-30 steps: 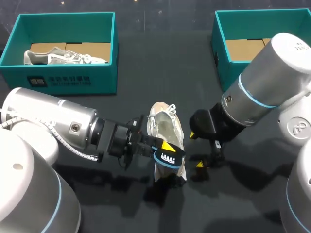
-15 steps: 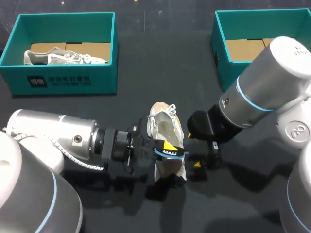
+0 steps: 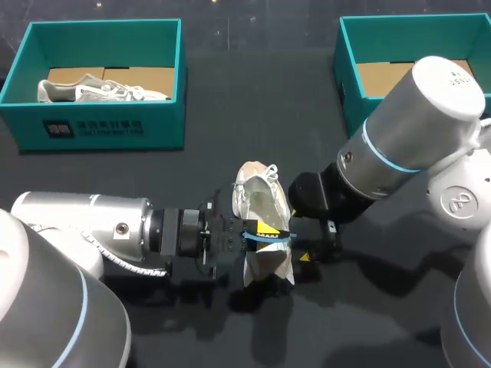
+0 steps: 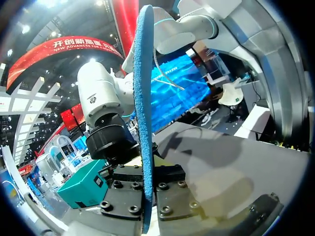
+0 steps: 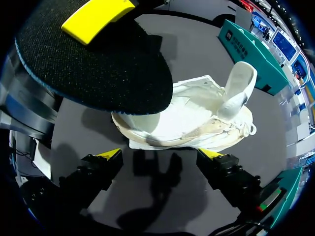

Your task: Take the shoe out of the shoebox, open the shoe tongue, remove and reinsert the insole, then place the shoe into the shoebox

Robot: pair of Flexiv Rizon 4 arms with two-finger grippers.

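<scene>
A white shoe (image 3: pixel 259 198) lies on the dark table at the centre, toe toward the back, tongue raised (image 5: pixel 236 86). My left gripper (image 3: pixel 265 232) is shut on the black, blue-edged insole (image 3: pixel 268 239), holding it over the shoe's heel. In the left wrist view the insole (image 4: pixel 144 113) stands edge-on between the fingers. In the right wrist view the insole (image 5: pixel 98 64) hangs over the shoe (image 5: pixel 197 115), with a yellow fingertip (image 5: pixel 96 17) of the left gripper on it. My right gripper (image 5: pixel 160 156) is open just beside the shoe's right side (image 3: pixel 308 245), holding nothing.
A teal shoebox (image 3: pixel 100 130) at the back left holds a second grey-white shoe (image 3: pixel 100 90). Another teal shoebox (image 3: pixel 351 100) stands open at the back right, behind my right arm. My left arm lies low across the table's front left.
My left gripper has turned the insole slightly and kept it at about the same height over the shoe's heel. My right arm has shifted a little left, closer to the shoe.
</scene>
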